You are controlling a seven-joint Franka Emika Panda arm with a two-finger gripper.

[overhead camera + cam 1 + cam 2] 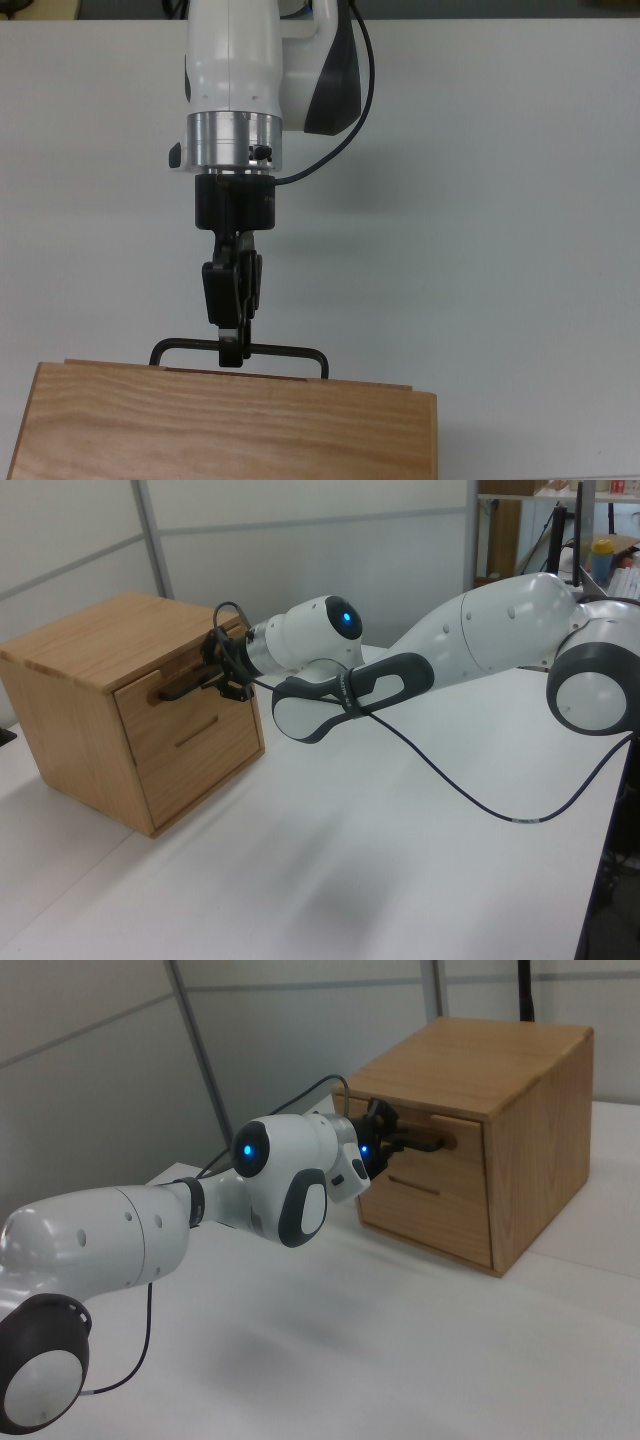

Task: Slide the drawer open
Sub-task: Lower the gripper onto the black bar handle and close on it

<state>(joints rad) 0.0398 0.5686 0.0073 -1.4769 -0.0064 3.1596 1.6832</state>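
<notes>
The drawer [140, 705] is the upper front of a light wooden cabinet [220, 430], and it sits level with the cabinet face. Its thin black bar handle [290, 352] sticks out toward the arm. My gripper [232, 348] reaches in from the top view's top, with its black fingers closing over the bar near its middle. The left view shows the gripper [222, 676] closing on the handle [180, 690], one finger above the bar and one below. In the right view the gripper [393, 1142] meets the handle [432, 1145] on the drawer [462, 1160].
The cabinet stands on a white table [500, 200]. A lower drawer front [200, 765] lies under the upper one. A black cable [480, 805] hangs from the arm down to the tabletop. Shelves and clutter stand far back at the left view's right.
</notes>
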